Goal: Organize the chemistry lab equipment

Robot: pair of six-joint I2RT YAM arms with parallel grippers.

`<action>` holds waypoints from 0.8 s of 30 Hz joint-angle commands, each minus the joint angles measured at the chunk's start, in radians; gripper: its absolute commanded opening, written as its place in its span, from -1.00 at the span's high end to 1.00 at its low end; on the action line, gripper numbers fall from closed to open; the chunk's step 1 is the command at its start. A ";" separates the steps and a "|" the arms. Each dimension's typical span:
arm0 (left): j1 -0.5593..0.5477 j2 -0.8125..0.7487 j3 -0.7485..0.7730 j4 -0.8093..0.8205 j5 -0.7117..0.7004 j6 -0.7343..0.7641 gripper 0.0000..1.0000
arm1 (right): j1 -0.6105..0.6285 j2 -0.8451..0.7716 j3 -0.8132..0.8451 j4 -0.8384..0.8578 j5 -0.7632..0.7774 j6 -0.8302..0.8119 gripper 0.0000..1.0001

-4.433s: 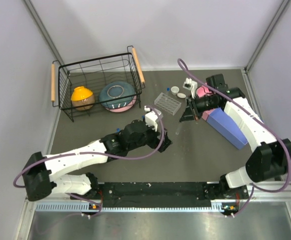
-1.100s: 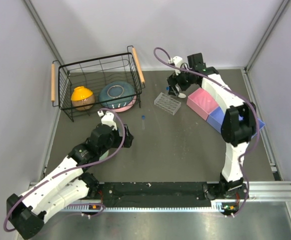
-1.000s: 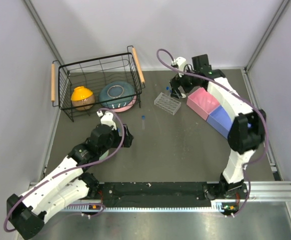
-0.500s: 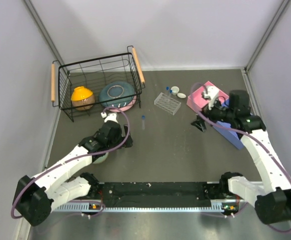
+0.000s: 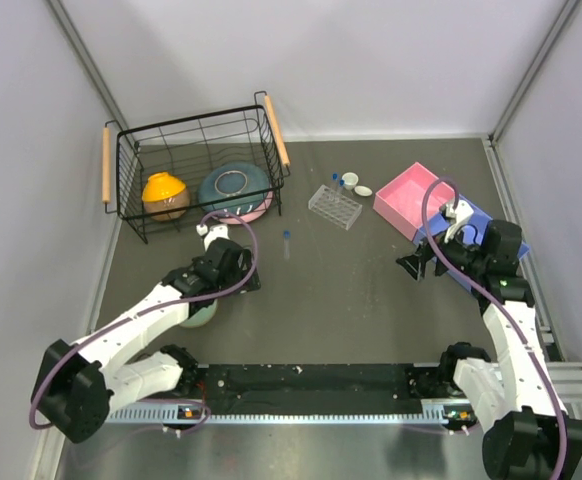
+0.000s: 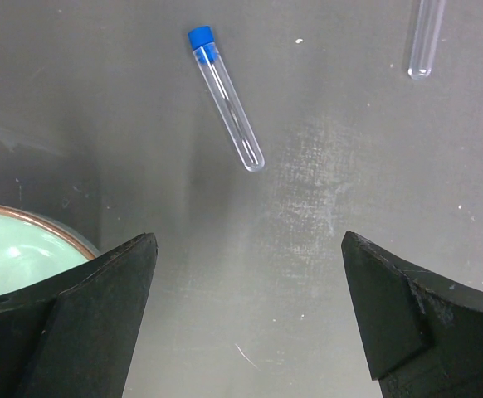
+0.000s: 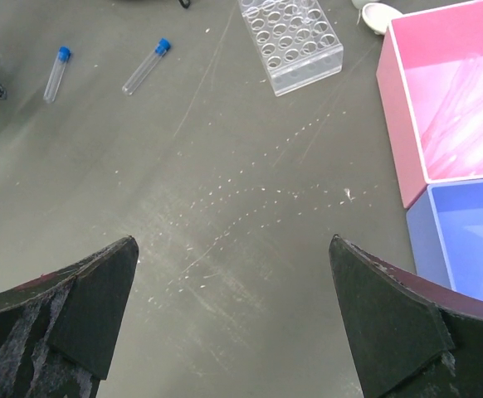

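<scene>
1. The left hand (image 6: 246, 323) hangs over the tabletop (image 6: 333, 224). Its fingers (image 6: 67, 323) are spread wide with nothing between them, and only their tips show.
2. Just beyond it a blue-capped tube (image 6: 225, 99) lies flat. A second tube (image 6: 422, 37) is cut off by the top edge, so its cap end is out of sight. A green bowl (image 6: 13, 257) is cropped at the left, partly behind a finger.
3. The right hand (image 7: 233, 323) is also spread apart and empty.
4. Farther out, its camera shows both tubes capped, one clear tube rack (image 7: 291, 33) and a pink tray (image 7: 399, 108). Faint pipettes (image 7: 465, 99) lie inside the tray, probably several, but too pale to count. A blue tray (image 7: 424, 240) adjoins it.
5. From above, a white cup and a small white dish sit just beside the rack. Three tubes show there.
</scene>
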 commanded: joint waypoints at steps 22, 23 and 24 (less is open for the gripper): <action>0.027 0.174 0.059 0.083 -0.012 -0.005 -0.98 | -0.018 -0.043 -0.023 0.045 0.148 -0.166 -0.97; 0.029 0.177 0.063 0.083 -0.015 -0.006 -0.97 | -0.018 -0.043 -0.023 0.045 0.147 -0.168 -0.97; 0.030 0.182 0.064 0.085 -0.017 -0.006 -0.97 | -0.019 -0.040 -0.024 0.045 0.147 -0.169 -0.97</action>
